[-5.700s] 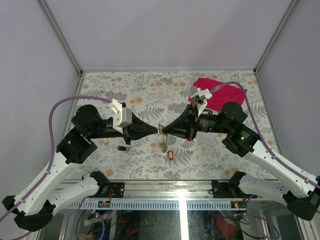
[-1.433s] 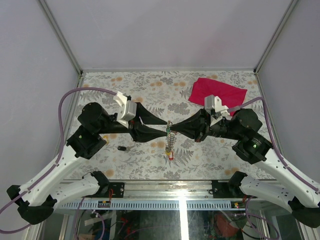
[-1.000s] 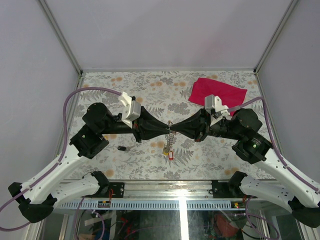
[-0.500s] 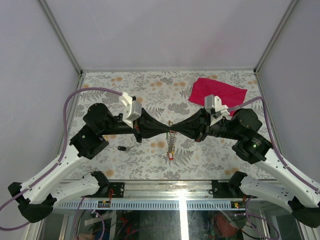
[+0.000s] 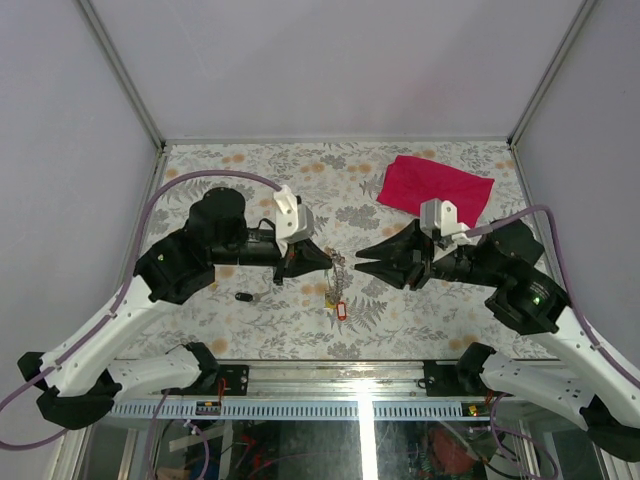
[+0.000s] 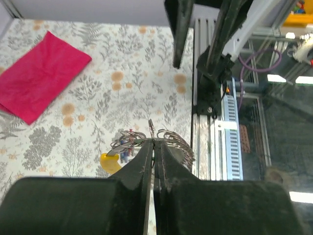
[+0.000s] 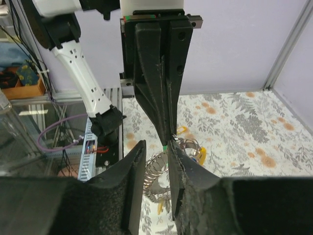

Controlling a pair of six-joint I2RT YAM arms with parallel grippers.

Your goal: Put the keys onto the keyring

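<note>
Nearest the arm bases, a red-tagged key [image 5: 340, 311] lies on the table [image 5: 420, 320], with a small black piece [image 5: 243, 296] off to its left, well apart. Just beyond the red tag hangs a yellow tag [image 5: 331, 297], the low end of the keyring [image 5: 338, 264]. Whether the red tag is joined to that bundle I cannot tell.

The keyring's long axis runs near to far, from the tags up to its wire loops, crosswise to the line between the two arms. The left pincer [image 5: 326, 258] is pressed together on those loops. Its wrist view shows thin wire fanning out on both sides of the tips.

The right pincer [image 5: 358, 261] stands spread, holding nothing, just beside the ring on its right and pointing straight at it. It is my judgement that the free right arm must take hold of the keyring again.

Farthest back, the red cloth [image 5: 435, 185] lies flat.
</note>
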